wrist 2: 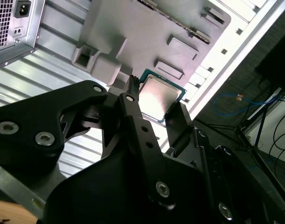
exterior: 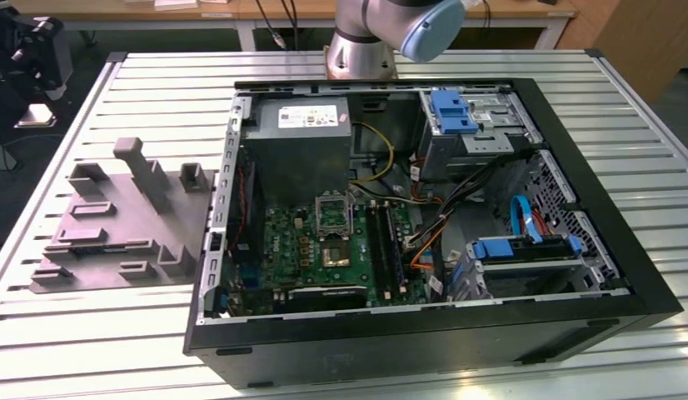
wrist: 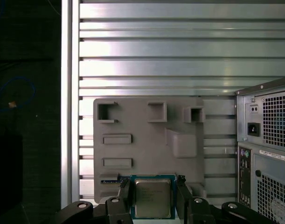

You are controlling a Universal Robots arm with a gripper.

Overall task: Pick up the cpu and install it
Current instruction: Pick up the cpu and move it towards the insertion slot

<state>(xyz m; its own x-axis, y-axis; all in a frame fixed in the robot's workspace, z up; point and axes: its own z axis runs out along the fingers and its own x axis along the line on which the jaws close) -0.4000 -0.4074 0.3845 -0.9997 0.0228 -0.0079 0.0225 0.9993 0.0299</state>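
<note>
- At the exterior view's left, the grey fixture (exterior: 111,225) with its upright blocks sits on the slatted metal table (exterior: 100,333).
- In the first wrist view my pincer (wrist: 153,186) is clamped on the cpu (wrist: 153,201). One black finger (wrist: 125,192) presses against each of two opposite edges, the dull silver top faces the camera, and the fixture lies beyond it.
- At the exterior view's right, the open computer case (exterior: 433,354) lies on the table just beside the fixture. Its green motherboard (exterior: 321,250) and silver-framed socket (exterior: 333,215) are exposed.
</note>
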